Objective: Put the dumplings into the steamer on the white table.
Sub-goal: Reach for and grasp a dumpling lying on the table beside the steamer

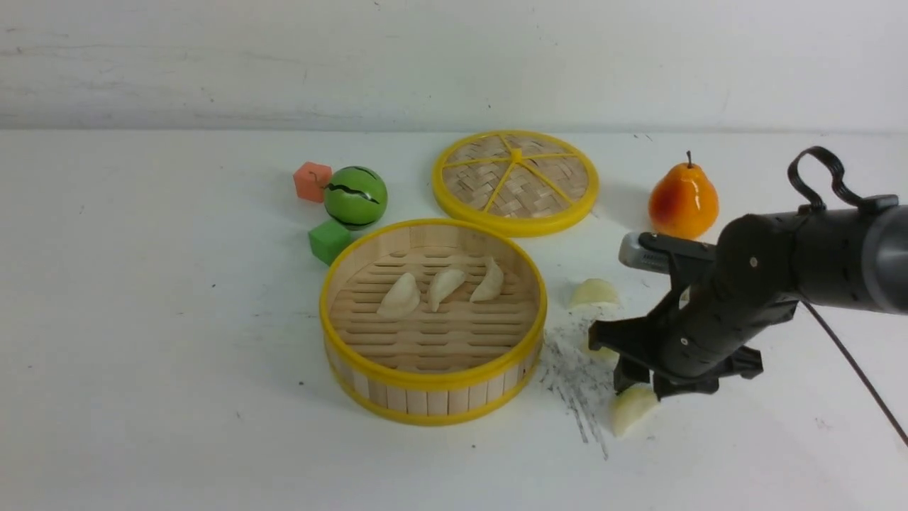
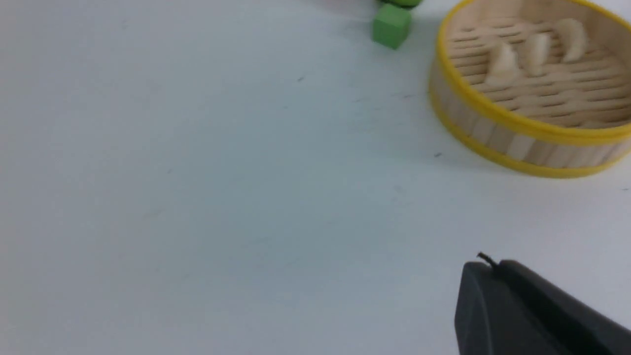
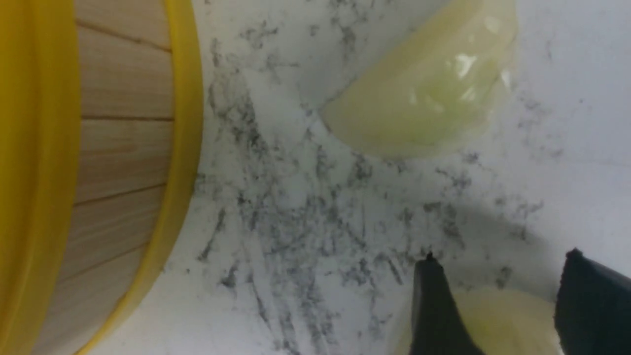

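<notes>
Left gripper: jaws closed together, tilted.
Right arm: reaches in from the right, wrist bent downward.
Right gripper: jaws apart, fingertips pointing down.

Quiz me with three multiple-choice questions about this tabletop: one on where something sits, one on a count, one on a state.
1. Where is the pear?
A. inside the steamer
B. on top of the lid
C. on the table, right of the lid

2. How many dumplings lie in the steamer?
A. one
B. three
C. six

3. The steamer is:
A. covered
B. uncovered, lid flat on the table
C. tipped over

Answers: 1 C, it stands past the lid's right edge; 2 B, three lie on the slats; 3 B, its slatted floor shows.
</notes>
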You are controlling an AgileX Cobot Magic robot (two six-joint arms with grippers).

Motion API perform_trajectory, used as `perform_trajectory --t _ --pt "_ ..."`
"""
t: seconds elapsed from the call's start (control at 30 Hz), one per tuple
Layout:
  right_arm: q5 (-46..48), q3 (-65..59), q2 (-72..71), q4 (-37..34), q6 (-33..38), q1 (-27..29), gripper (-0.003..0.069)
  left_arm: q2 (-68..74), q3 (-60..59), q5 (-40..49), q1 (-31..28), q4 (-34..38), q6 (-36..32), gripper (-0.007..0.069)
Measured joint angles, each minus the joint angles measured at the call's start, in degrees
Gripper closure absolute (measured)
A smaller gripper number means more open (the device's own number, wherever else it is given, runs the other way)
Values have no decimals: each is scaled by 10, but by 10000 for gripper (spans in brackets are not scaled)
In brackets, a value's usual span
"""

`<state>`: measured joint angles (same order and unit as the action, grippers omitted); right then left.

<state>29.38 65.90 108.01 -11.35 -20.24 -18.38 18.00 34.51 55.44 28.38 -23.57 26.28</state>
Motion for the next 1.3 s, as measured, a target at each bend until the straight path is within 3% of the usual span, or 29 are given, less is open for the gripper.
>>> perform_trajectory --t 0.23,0.57,0.73,0.87,1.07,1.3 --pt "13 0 -2 -6 18 0 342 -53 -119 -22 0 -55 72 638" --pt "59 0 -76 -9 27 -1 193 -53 -130 -84 0 -60 77 638" --pt "54 -28 -63 -21 -7 -9 186 -53 -130 -88 0 -61 77 638" --pt "30 -43 -36 -26 -10 -12 216 -53 -130 -90 0 -61 77 638" --pt "-25 -41 -18 -28 19 -14 397 -53 -130 -90 0 -62 77 638" --pt "13 -41 -40 -28 106 -17 410 -53 -130 -91 0 -62 77 638"
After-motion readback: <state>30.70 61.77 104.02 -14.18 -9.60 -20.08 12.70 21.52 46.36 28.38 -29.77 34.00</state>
